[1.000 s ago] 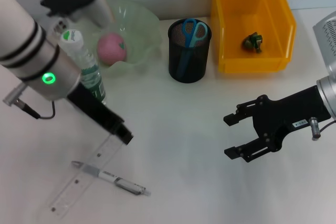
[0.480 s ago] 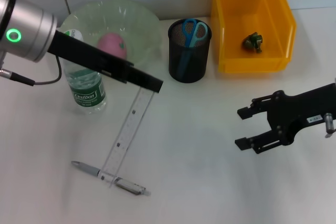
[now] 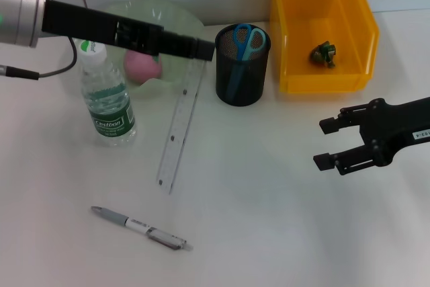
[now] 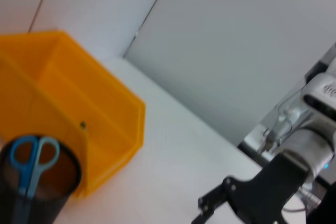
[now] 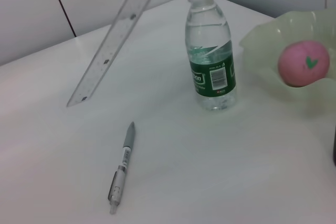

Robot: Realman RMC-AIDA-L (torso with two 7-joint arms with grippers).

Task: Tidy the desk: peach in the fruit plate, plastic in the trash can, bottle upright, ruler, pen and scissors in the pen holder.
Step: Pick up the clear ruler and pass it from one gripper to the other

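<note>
- Left gripper [image 3: 205, 50] reaches in from the left, above the plate [image 3: 178, 21] and just beside the holder [image 3: 240, 65]; jaws closed on the top end of the ruler [image 3: 180, 126].
- Ruler hangs tilted, lower end clear of the desk [image 3: 255, 193] per the right wrist view; it lies between the bottle [image 3: 106, 99] and the holder in the head view.
- Right gripper [image 3: 329, 144] hovers over bare desk at right, below the can [image 3: 322, 25]; jaws well apart, holding nothing.
- Peach [image 3: 142, 65] sits in the plate, partly hidden by the left arm.
- Bottle stands upright, cap on, just beside the plate.
- Scissors [image 3: 245, 42] stand in the holder, handles up.
- Pen [image 3: 141, 228] lies flat on the desk, near the front edge, well apart from the holder.
- Small dark scrap [image 3: 324, 54] lies in the can.
</note>
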